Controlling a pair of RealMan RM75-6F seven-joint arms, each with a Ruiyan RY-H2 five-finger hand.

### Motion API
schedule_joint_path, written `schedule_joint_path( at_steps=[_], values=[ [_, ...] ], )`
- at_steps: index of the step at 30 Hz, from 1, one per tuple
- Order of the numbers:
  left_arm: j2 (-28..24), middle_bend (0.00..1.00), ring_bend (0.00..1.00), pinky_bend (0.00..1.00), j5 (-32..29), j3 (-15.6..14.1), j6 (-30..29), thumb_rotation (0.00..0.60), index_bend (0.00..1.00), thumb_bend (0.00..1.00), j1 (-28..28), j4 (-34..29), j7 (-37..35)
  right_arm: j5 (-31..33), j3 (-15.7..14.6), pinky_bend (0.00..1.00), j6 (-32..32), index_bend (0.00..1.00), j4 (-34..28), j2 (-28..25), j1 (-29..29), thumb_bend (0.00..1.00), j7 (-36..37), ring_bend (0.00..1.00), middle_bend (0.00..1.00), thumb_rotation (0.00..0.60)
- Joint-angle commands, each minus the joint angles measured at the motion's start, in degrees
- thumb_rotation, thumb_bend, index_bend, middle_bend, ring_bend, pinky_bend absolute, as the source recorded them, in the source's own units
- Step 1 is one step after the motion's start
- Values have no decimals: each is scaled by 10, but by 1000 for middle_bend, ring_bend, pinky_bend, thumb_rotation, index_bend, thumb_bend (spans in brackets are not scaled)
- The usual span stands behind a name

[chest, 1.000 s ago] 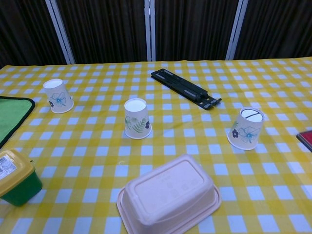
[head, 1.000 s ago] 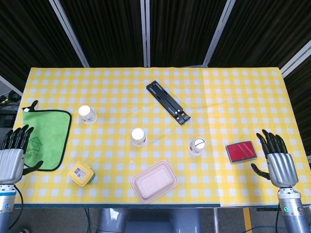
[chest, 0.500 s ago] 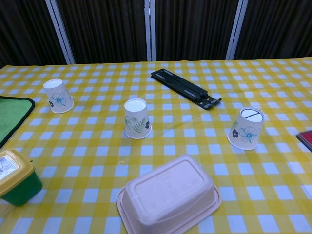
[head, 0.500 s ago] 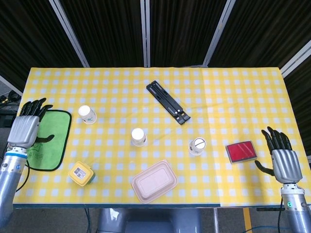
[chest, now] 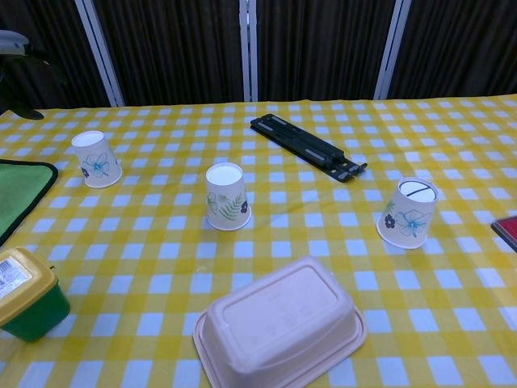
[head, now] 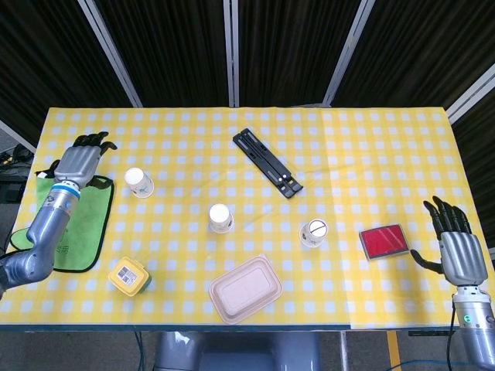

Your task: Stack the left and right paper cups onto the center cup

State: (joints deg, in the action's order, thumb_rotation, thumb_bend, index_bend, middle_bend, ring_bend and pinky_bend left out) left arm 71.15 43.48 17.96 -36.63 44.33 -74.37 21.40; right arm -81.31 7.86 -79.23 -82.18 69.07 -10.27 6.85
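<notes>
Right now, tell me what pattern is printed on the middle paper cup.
The upside-down white centre paper cup carries a green leafy sprig print, clearest in the chest view.

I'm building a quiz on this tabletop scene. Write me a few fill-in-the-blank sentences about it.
1. All three paper cups stand ____ side up.
2. The left hand hovers beside the left cup, above the ____ cloth.
3. The right hand holds ____, fingers apart.
4. Between the right cup and that hand lies a ____ box.

Missing words: bottom; green; nothing; red
</notes>
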Motion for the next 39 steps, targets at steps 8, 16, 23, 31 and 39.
schedule_joint_path(
  at_steps=[8,16,23,31,39],
  values=[
    [67,0,0,0,-76,-49,38,600,285,277,80,72,53,11,4,0,12,0,10,0,-4,119,9,0,0,600],
    [87,0,0,0,-103,-77,32,600,299,277,98,99,67,14,4,0,14,0,11,1,-5,118,11,0,0,600],
    [101,0,0,0,-123,-97,38,600,303,277,109,127,72,12,2,0,13,0,9,1,-5,119,7,0,0,600],
    [119,0,0,0,-128,-106,39,600,351,293,121,144,69,9,2,0,8,0,6,-1,-3,118,10,0,0,600],
    [112,0,0,0,-122,-107,26,600,413,381,124,132,60,7,2,0,1,0,5,-3,0,118,15,0,0,600]
  ],
)
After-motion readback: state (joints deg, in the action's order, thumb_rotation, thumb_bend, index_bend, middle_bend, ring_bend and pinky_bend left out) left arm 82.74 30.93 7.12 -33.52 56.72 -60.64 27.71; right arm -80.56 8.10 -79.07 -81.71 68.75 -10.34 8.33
